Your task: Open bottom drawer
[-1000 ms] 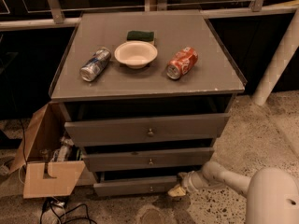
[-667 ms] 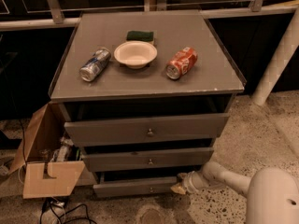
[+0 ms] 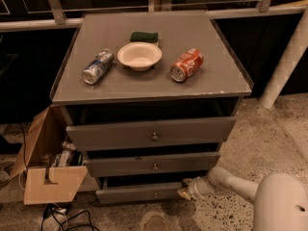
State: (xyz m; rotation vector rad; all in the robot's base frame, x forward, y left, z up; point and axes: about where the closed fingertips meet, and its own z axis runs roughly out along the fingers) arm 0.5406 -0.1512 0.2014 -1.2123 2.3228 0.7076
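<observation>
The grey cabinet (image 3: pixel 149 78) has three drawer fronts. The bottom drawer (image 3: pixel 130 194) is the slimmest and lowest, with a small round knob (image 3: pixel 155 195) at its centre. It stands a little out from the cabinet, with a dark gap above it. My gripper (image 3: pixel 186 192) is low near the floor, at the right end of the bottom drawer's front, at the end of my white arm (image 3: pixel 231 184) that comes in from the lower right.
On the cabinet top lie a silver-blue can (image 3: pixel 97 67), a white bowl (image 3: pixel 139 56), a green sponge (image 3: pixel 144 36) and an orange can (image 3: pixel 187 64). An open cardboard box (image 3: pixel 45 167) stands left of the cabinet. A white post (image 3: pixel 286 61) stands at the right.
</observation>
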